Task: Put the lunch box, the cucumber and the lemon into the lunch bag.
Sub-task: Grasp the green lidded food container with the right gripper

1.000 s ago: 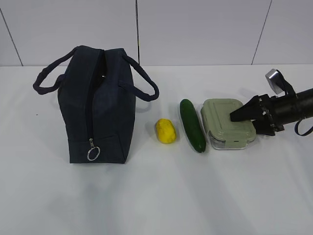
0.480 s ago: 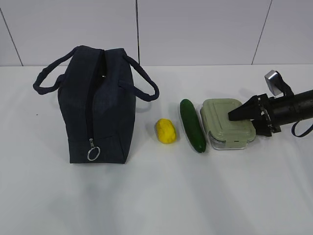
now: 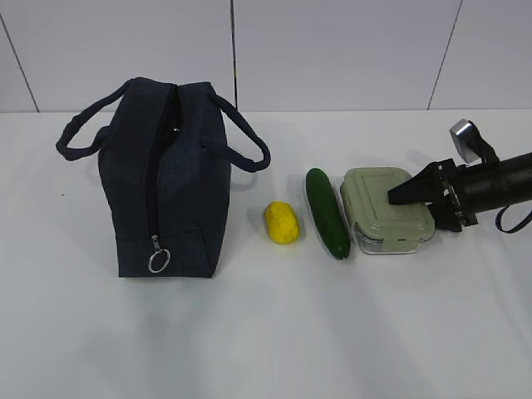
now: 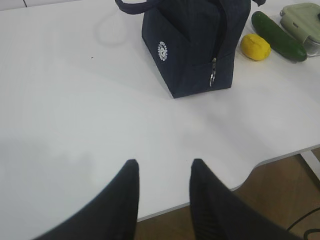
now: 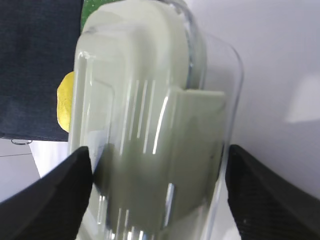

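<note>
The right pincer (image 3: pixel 397 196) is wide apart, with one finger on each side of the box (image 3: pixel 387 210), near its right end. In the right wrist view the fingers (image 5: pixel 50 192) look just beside the clear walls; I cannot tell if they touch. So the step looks like grabbing the box. Next the pincer should squeeze shut and lift. The box sits near the table's (image 3: pixel 266 332) right edge, then the cucumber (image 3: pixel 327 212), the lemon (image 3: pixel 282 222), and the bag (image 3: pixel 164 187) at the left. The left pincer (image 4: pixel 161 170) is partly apart, holding nothing, over the table's near edge.
</note>
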Robot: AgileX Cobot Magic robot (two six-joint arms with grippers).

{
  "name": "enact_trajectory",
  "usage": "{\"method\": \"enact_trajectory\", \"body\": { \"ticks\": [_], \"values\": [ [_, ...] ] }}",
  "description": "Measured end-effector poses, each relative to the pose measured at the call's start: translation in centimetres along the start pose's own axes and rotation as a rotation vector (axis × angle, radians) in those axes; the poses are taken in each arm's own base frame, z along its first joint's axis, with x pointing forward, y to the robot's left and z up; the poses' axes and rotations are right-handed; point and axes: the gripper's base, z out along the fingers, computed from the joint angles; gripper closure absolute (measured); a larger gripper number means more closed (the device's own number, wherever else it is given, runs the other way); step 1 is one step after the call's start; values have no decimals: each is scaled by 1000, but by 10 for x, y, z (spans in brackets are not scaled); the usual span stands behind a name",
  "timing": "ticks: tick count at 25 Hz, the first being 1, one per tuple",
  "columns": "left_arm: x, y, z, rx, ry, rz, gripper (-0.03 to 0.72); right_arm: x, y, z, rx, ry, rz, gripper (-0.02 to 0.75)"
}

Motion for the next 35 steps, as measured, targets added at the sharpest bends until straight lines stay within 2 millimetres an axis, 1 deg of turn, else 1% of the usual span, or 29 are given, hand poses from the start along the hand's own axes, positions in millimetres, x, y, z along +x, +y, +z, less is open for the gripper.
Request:
{"method": "enact_trajectory", "body": {
  "ticks": [9, 25, 35],
  "values": [
    [0, 0, 0, 0, 0, 0, 443, 1, 0, 0, -1, 6, 18, 164],
    [0, 0, 0, 0, 0, 0, 443, 2, 2, 0, -20, 29, 27, 304],
    [0, 0, 0, 1, 0, -1, 443, 2, 3, 0, -24, 31, 29, 314]
  ]
}}
